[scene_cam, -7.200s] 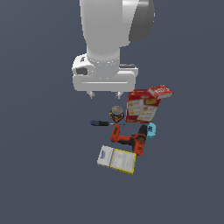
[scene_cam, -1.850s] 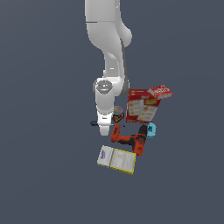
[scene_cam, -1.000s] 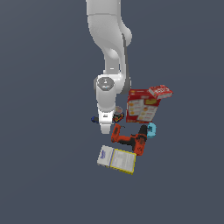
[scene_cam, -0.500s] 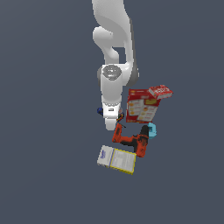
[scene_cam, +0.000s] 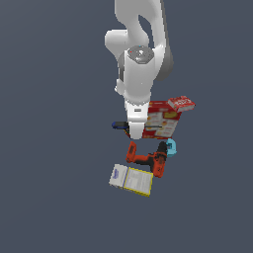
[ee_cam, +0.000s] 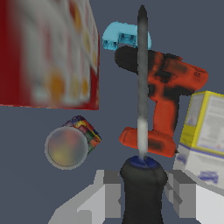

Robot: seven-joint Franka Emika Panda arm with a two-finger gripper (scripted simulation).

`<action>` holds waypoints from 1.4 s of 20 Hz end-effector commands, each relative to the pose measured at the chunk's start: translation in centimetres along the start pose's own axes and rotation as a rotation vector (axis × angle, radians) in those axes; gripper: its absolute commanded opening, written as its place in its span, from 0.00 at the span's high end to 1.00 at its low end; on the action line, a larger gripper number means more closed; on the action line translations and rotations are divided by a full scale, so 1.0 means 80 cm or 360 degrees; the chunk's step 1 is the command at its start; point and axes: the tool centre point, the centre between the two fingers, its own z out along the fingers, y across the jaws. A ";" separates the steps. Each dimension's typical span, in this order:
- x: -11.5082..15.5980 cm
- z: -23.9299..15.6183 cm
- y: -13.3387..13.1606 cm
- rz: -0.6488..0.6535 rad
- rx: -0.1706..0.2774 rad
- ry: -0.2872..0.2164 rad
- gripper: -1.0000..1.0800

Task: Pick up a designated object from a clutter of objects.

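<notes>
My gripper (scene_cam: 135, 129) is shut on the screwdriver (scene_cam: 118, 125), which lies level across the jaws and hangs above the clutter. Its blue-and-black handle sticks out toward the exterior view's left, and the thin shaft crosses in front of the red-orange cracker box (scene_cam: 163, 121). In the wrist view the dark handle sits between the grey fingers (ee_cam: 108, 194) of the gripper (ee_cam: 143, 188), and the screwdriver's shaft (ee_cam: 142, 87) points away over the orange drill (ee_cam: 168, 98). Under the gripper lies the little can (ee_cam: 70, 145), hidden by the hand in the exterior view.
A small red box (scene_cam: 181, 103) rests on the cracker box (ee_cam: 48, 52). The drill (scene_cam: 148, 159) lies below the gripper, with a teal item (scene_cam: 171, 146) (ee_cam: 124, 37) at its far end. A white-yellow flat box (scene_cam: 131, 179) (ee_cam: 203, 135) lies beside the drill.
The gripper has risen from the floor with the screwdriver in it. The arm has shifted up and toward the exterior view's right. The clutter stays put.
</notes>
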 end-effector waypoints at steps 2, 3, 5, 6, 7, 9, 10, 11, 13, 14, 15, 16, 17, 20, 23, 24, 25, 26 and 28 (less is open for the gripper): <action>0.017 -0.040 0.006 -0.0003 0.0002 0.0005 1.00; 0.022 -0.051 0.008 -0.0003 0.0003 0.0006 1.00; 0.031 -0.074 0.012 -0.0004 0.0003 0.0007 1.00; 0.036 -0.086 0.014 -0.0005 0.0005 0.0008 1.00; 0.041 -0.097 0.016 -0.0005 0.0005 0.0008 1.00; 0.050 -0.121 0.020 -0.0005 0.0006 0.0008 1.00; 0.054 -0.132 0.023 -0.0005 0.0007 0.0009 1.00; 0.059 -0.144 0.025 -0.0005 0.0007 0.0009 1.00; 0.068 -0.168 0.029 -0.0005 0.0008 0.0008 1.00; 0.072 -0.179 0.032 -0.0004 0.0008 0.0008 1.00; 0.076 -0.190 0.034 -0.0003 0.0009 0.0008 1.00; 0.080 -0.201 0.037 -0.0003 0.0009 0.0008 1.00; 0.084 -0.211 0.039 -0.0002 0.0010 0.0007 1.00; 0.093 -0.238 0.045 0.0000 0.0010 0.0006 1.00; 0.101 -0.259 0.051 0.0002 0.0011 0.0006 1.00; 0.103 -0.265 0.052 0.0002 0.0011 0.0006 1.00; 0.105 -0.270 0.054 0.0002 0.0011 0.0006 1.00; 0.107 -0.275 0.055 0.0003 0.0012 0.0005 1.00; 0.110 -0.283 0.058 0.0003 0.0012 0.0005 1.00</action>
